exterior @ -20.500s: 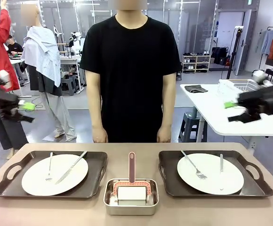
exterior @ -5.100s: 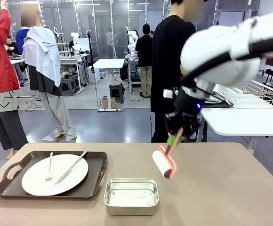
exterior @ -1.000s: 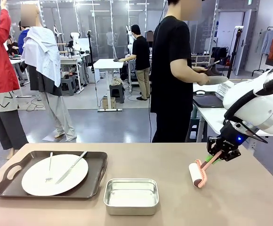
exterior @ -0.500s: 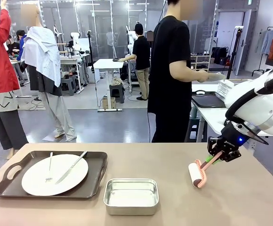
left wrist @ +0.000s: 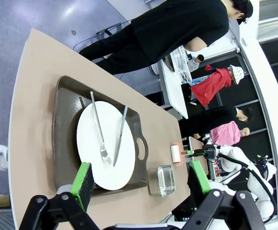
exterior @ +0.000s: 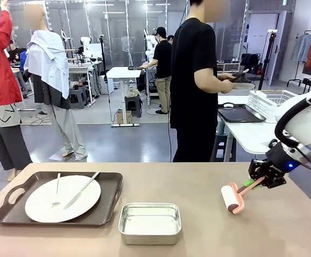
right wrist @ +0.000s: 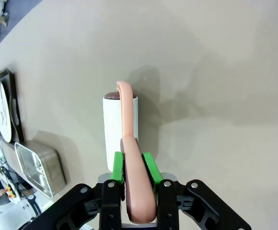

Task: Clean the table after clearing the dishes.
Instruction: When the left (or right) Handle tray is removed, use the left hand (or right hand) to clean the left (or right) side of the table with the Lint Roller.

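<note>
On the tan table (exterior: 198,176) one dish is left: a white plate (exterior: 43,206) with a fork (exterior: 56,194) and a knife (exterior: 82,190) on a dark brown tray (exterior: 113,184) at the left. My right gripper (exterior: 257,181) is shut on the pink handle of a lint roller (exterior: 232,198), whose white roll lies low on the right side of the table. The right wrist view shows the roll (right wrist: 120,132) ahead of the shut gripper (right wrist: 133,168). My left gripper (left wrist: 140,179) hangs open off to the side of the plate (left wrist: 108,160) and tray (left wrist: 62,139), holding nothing.
A small steel pan (exterior: 149,223) stands empty at the front middle, also in the right wrist view (right wrist: 38,167). A person in black (exterior: 193,80) stands beyond the far edge, turned to a white side table (exterior: 241,131) with a wire rack (exterior: 271,101).
Over the last second my right gripper has drawn the lint roller a little to the right and nearer. Earlier, the right tray with its plate left the table and the roller left the pan.
</note>
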{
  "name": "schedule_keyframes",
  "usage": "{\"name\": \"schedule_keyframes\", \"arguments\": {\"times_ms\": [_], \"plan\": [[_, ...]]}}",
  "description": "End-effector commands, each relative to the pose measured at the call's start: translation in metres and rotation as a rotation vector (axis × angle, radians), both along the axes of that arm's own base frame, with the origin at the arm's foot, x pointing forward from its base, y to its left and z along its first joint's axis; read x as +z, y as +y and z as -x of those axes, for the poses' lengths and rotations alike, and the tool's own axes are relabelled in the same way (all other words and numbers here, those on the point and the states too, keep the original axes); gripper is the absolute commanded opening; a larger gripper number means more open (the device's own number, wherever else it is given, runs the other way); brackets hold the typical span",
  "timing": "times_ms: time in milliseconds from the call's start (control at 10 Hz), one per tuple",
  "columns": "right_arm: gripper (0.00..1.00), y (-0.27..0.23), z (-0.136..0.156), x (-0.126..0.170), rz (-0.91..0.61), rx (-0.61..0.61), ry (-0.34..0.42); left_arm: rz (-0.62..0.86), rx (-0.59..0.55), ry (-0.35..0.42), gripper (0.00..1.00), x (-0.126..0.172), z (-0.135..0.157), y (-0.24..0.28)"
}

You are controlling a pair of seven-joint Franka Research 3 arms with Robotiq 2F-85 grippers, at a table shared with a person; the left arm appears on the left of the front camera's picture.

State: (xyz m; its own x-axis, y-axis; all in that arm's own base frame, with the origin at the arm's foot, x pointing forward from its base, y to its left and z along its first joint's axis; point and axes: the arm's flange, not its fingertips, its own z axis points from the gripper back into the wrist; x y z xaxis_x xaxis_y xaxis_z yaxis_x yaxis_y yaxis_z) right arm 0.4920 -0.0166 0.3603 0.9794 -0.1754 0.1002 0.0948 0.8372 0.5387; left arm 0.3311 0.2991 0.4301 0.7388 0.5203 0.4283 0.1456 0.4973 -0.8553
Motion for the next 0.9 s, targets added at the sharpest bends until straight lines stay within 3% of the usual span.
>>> {"name": "schedule_keyframes", "arguments": {"times_ms": [0, 300, 800], "plan": [[0.22, -0.045, 0.018, -0.041, 0.157, -0.048, 0.001, 0.011, -0.004, -0.013, 1.0, 0.003, 0.0, 0.002], [0.22, -0.091, 0.03, -0.038, 0.279, -0.114, 0.046, 0.011, -0.004, -0.013, 1.0, 0.003, 0.0, 0.002], [0.22, -0.114, 0.038, -0.004, 0.416, -0.154, 0.065, 0.011, -0.004, -0.013, 1.0, 0.003, 0.0, 0.002]]}}
